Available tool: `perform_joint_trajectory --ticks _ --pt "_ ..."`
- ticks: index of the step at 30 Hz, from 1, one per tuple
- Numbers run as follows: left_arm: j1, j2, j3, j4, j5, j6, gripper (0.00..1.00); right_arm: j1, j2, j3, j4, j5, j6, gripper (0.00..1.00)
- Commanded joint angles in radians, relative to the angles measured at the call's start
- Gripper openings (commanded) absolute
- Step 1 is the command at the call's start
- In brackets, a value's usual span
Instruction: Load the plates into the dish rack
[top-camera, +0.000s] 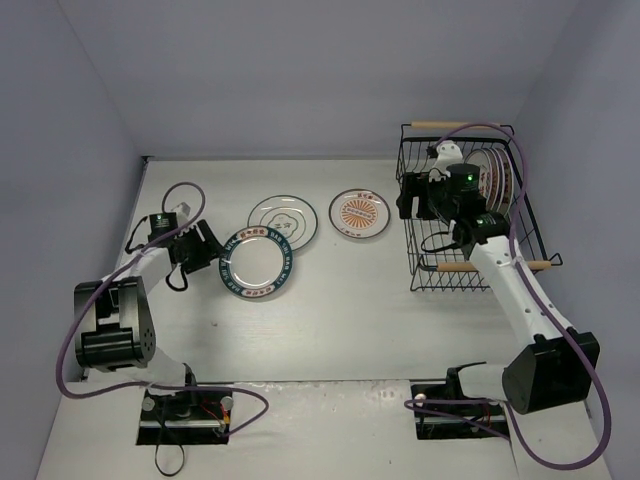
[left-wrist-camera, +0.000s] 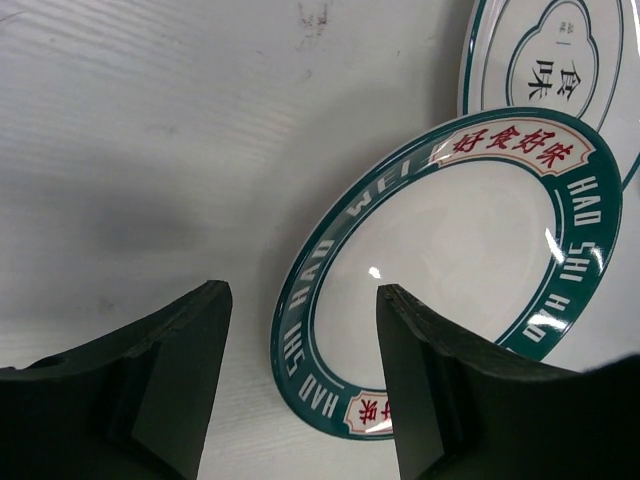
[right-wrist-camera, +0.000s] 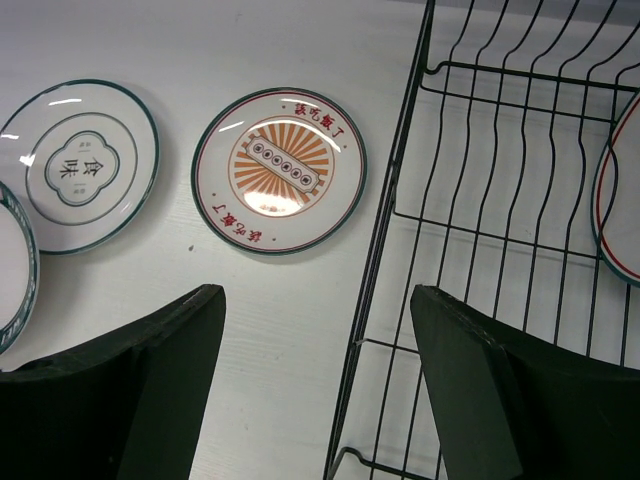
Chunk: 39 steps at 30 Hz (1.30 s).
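Broadly, a pale table (top-camera: 330, 330) fills the scene, and the dish rack (top-camera: 425, 278) sits at its far right, a black wire basket with a wooden bar handle on its near side and another on its far side. Behind the table's near edge, the left arm (top-camera: 110, 320) reaches toward the middle left, and the right arm (top-camera: 515, 290) stretches out over the rack. Several plates (top-camera: 497, 178) stand on edge in the far right part of the rack, and the right wrist view catches the red-lined rim of one (right-wrist-camera: 620, 200). Three more plates lie on the table, left of the rack. The teal-rimmed plate (top-camera: 257, 263) is nearest the left arm, and its far edge overlaps the thin-rimmed plate (top-camera: 283, 221) beside it, though whether it rests on it cannot be told. The sunburst plate (top-camera: 360, 213) lies flat by itself, between that pair and the rack, close to the rack's left wall. The left gripper (left-wrist-camera: 305, 300) has its jaws partly open and empty, just at the left rim of the teal-rimmed plate (left-wrist-camera: 450, 270). The right gripper (right-wrist-camera: 318, 295) is agape and holds nothing, poised above the rack's left wall with one finger over the table and the other over the basket.
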Motion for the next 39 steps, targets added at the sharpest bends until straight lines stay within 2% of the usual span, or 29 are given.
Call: perform_joint_trajectory --ticks 1,7,9,11,12,14,15,18,31,34,39 --pt "0.004 0.053 0.029 0.152 0.139 0.046 0.59 0.005 -0.047 0.005 0.068 -0.060 -0.016 0.76" --pt "0.004 0.148 0.027 0.212 0.215 0.058 0.59 0.005 -0.058 0.002 0.059 -0.071 -0.025 0.76" --pt "0.006 0.162 0.021 0.229 0.239 0.060 0.55 0.007 -0.061 -0.001 0.058 -0.075 -0.028 0.76" --pt "0.001 0.178 0.007 0.247 0.264 0.049 0.48 0.008 -0.064 -0.004 0.059 -0.079 -0.028 0.76" --pt "0.001 0.182 0.004 0.256 0.279 0.043 0.37 0.008 -0.064 -0.006 0.058 -0.082 -0.028 0.76" --pt "-0.005 0.179 -0.010 0.264 0.293 0.029 0.27 0.007 -0.061 -0.006 0.061 -0.083 -0.027 0.76" --pt "-0.005 0.169 -0.013 0.266 0.304 0.026 0.17 0.008 -0.059 -0.006 0.062 -0.086 -0.027 0.76" --pt "-0.006 0.138 -0.026 0.270 0.318 0.006 0.01 0.012 -0.053 0.005 0.062 -0.088 -0.027 0.76" --pt "-0.006 -0.090 0.030 0.289 0.419 -0.127 0.00 0.061 0.033 0.114 0.061 -0.160 -0.005 0.76" --pt "-0.005 -0.112 0.050 0.341 0.465 -0.222 0.00 0.087 0.069 0.151 0.064 -0.206 0.022 0.76" --pt "-0.013 -0.120 0.076 0.535 0.538 -0.382 0.00 0.131 0.137 0.178 0.111 -0.334 0.113 0.77"
